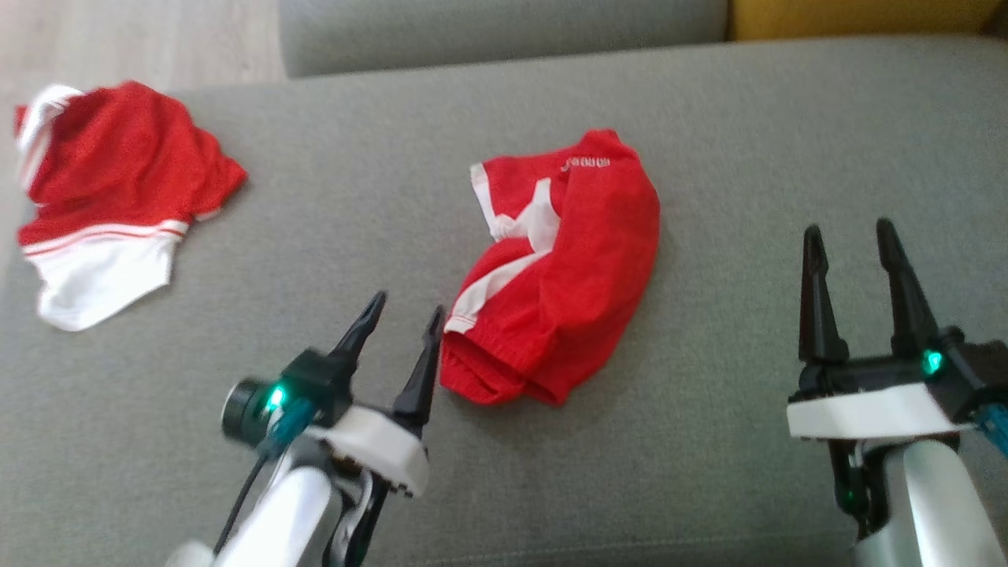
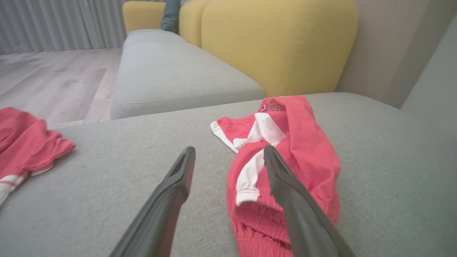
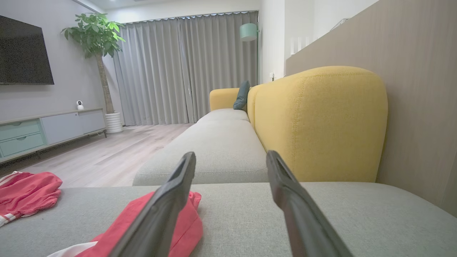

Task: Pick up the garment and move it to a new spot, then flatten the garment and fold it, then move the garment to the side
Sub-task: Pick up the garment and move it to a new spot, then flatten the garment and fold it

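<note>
Shorts [image 1: 563, 260], red with white stripes and crumpled in a heap, lay near the middle of the grey sofa seat [image 1: 709, 118]. The left end effector [image 1: 408, 305] hovered just beside the waistband end of the shorts, its two dark fingers released and apart. One fingertip [image 1: 429, 346] was perhaps brushing the cloth, though blur made contact hard to judge. The right end effector [image 1: 847, 228] stood well apart on the other side of the shorts, also spread wide and holding nothing. A second red and white garment [image 1: 110, 189] lay well away from the shorts, beyond the left end effector. A yellow backrest [image 2: 278, 43] rose behind the shorts.
</note>
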